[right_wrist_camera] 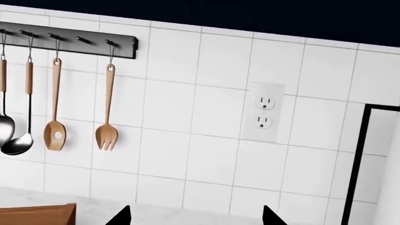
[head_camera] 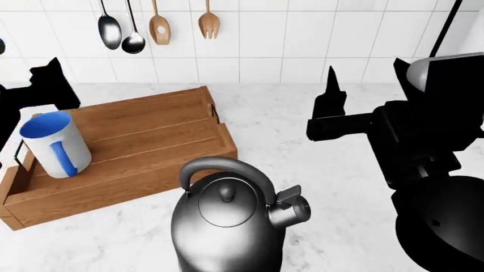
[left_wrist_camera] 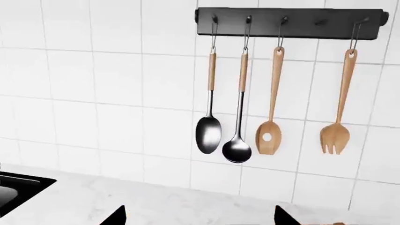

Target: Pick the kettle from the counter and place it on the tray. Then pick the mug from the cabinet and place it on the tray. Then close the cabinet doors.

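Note:
The dark grey kettle (head_camera: 226, 224) stands upright on the white counter (head_camera: 302, 119), just in front of the wooden tray (head_camera: 144, 141), spout to the right. The white mug (head_camera: 56, 144) with its blue inside stands upright at the tray's left end. My left gripper (head_camera: 51, 76) hovers behind the mug, apart from it; in the left wrist view (left_wrist_camera: 198, 215) its jaws are wide apart and empty. My right gripper (head_camera: 332, 93) is above the counter to the right of the tray, open and empty (right_wrist_camera: 195, 216). The cabinet is out of view.
Metal spoons and wooden utensils (head_camera: 132, 28) hang from a black rail (left_wrist_camera: 291, 23) on the tiled wall behind the tray. A black sink edge (left_wrist_camera: 16, 192) shows in the left wrist view. A wall outlet (right_wrist_camera: 263, 112) and a black frame (right_wrist_camera: 356, 164) show in the right wrist view.

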### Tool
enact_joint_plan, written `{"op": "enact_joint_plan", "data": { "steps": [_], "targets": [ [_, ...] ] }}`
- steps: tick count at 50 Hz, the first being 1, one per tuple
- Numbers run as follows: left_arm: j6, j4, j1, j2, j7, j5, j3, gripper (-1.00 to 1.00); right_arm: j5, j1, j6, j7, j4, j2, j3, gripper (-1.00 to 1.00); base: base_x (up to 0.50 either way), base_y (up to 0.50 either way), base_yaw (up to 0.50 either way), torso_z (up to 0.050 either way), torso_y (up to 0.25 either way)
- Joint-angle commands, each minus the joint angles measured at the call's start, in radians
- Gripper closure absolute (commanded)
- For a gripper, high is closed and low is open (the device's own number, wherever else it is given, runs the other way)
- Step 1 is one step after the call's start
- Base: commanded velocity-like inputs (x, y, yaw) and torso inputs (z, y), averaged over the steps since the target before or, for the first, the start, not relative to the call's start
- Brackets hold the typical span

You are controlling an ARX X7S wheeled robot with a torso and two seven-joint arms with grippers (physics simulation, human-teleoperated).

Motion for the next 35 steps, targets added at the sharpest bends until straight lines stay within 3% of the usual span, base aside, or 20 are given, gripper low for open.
{"op": "enact_joint_plan", "data": {
  "steps": [1, 9, 15, 25, 35],
  "targets": [
    [-0.105, 0.162, -0.098, 0.031, -0.066, -0.256, -0.166, -1.0, 0.295, 0.162, 0.064, 0.116, 0.004, 0.036, 0.038, -1.0, 0.0, 0.0, 0.0, 0.0, 0.0],
    [-0.103, 0.2, -0.059, 0.038, -0.062, -0.304, -0.194, -1.0, 0.721, 0.529, 0.146, 0.296, 0.166, 0.093, -0.134, -1.0, 0.0, 0.0, 0.0, 0.0, 0.0],
    [-0.098, 0.209, -0.033, 0.031, -0.054, -0.312, -0.211, -1.0, 0.941, 0.72, 0.178, 0.272, 0.282, 0.116, -0.226, -1.0, 0.0, 0.0, 0.0, 0.0, 0.0],
    [-0.108, 0.224, -0.012, 0.023, -0.07, -0.35, -0.237, -1.0, 1.172, 0.913, 0.212, 0.261, 0.412, 0.122, -0.384, -1.0, 0.0, 0.0, 0.0, 0.0, 0.0],
    [-0.111, 0.236, 0.018, 0.02, -0.074, -0.378, -0.256, -1.0, 1.309, 0.996, 0.179, 0.256, 0.473, 0.069, -0.495, -1.0, 0.0, 0.0, 0.0, 0.0, 0.0]
  ]
}}
